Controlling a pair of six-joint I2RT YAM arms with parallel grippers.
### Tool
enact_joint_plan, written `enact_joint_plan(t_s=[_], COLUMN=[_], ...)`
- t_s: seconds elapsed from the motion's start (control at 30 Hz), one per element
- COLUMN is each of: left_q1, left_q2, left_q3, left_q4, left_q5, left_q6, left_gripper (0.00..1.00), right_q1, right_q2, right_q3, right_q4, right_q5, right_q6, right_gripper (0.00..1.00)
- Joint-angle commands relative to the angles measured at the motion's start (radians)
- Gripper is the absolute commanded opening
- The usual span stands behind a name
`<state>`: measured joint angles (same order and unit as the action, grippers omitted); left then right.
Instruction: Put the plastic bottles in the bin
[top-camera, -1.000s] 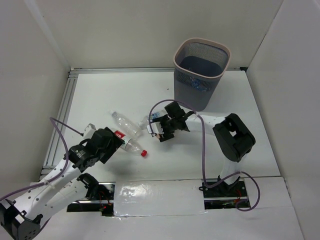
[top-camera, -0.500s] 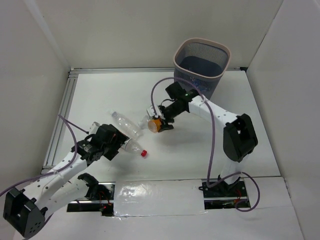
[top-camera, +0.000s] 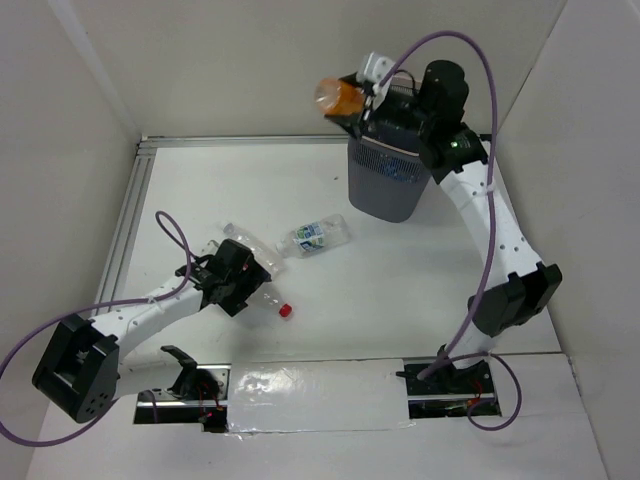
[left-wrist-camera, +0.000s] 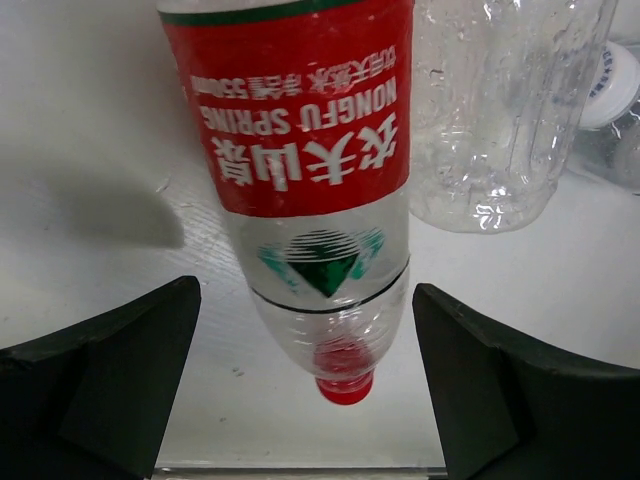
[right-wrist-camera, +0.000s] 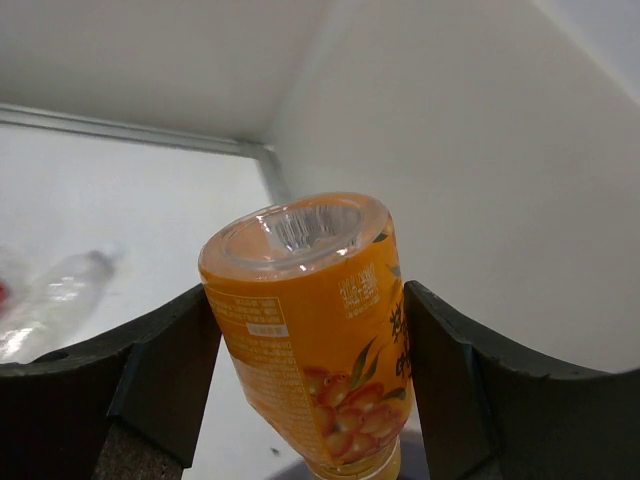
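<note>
My right gripper (top-camera: 352, 98) is shut on an orange-liquid bottle (top-camera: 338, 96), held high at the left rim of the grey mesh bin (top-camera: 392, 185). The right wrist view shows that orange bottle (right-wrist-camera: 312, 330) base-up, clamped between both fingers. My left gripper (top-camera: 243, 284) is open low over a red-labelled bottle (left-wrist-camera: 300, 150) lying on the table. Its fingers stand wide on either side of the neck and red cap (left-wrist-camera: 343, 386) without touching. An unlabelled clear bottle (top-camera: 250, 245) lies beside it, and a green-white labelled bottle (top-camera: 318, 236) lies mid-table.
The bin stands at the back of the white table (top-camera: 430, 290), close to the rear wall. An aluminium rail (top-camera: 125, 230) runs along the left edge. The unlabelled bottle (left-wrist-camera: 500, 110) crowds the right finger side in the left wrist view.
My right arm has lifted the orange bottle from mid-table up to the bin's rim. The left gripper has shifted right and settled over the red-labelled bottle's neck.
</note>
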<state>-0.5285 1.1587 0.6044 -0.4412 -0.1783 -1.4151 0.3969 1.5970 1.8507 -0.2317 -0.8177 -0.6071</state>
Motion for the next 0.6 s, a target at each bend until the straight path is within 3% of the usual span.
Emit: enact_joint_plan(t_s=[0.0, 0.1, 0.2, 0.23, 0.27, 0.37, 0.57], left_q1=[0.004, 0.004, 0.004, 0.004, 0.004, -0.005, -0.014], left_q2=[0.025, 0.049, 0.072, 0.081, 0.081, 0.09, 0.099], left_q3=[0.032, 0.032, 0.032, 0.032, 0.032, 0.014, -0.006], left_q4=[0.067, 0.09, 0.099, 0.099, 0.099, 0.099, 0.099], left_q5=[0.016, 0.016, 0.016, 0.016, 0.016, 0.016, -0.003], left_q6=[0.044, 0.053, 0.062, 0.062, 0.071, 0.071, 0.071], left_gripper=[1.0, 1.0, 0.97, 0.97, 0.95, 0.9, 0.77], right_q1=[-0.108, -0.192, -0.252, -0.268, -0.279, -0.3, -0.322], right_q2=[0.099, 0.129, 0.179, 0.204, 0.213, 0.224, 0.155], right_q3=[0.076, 0.076, 0.103, 0.122, 0.122, 0.133, 0.053], right_q4=[0.124, 0.144, 0.106, 0.089, 0.056, 0.014, -0.004], right_q5=[0.167, 0.229, 0.238, 0.224, 0.212, 0.183, 0.08], right_q6=[0.167, 0.178, 0.187, 0.197, 0.198, 0.208, 0.23], right_gripper=[0.39, 0.45, 0.56, 0.64, 0.79, 0.97, 1.0])
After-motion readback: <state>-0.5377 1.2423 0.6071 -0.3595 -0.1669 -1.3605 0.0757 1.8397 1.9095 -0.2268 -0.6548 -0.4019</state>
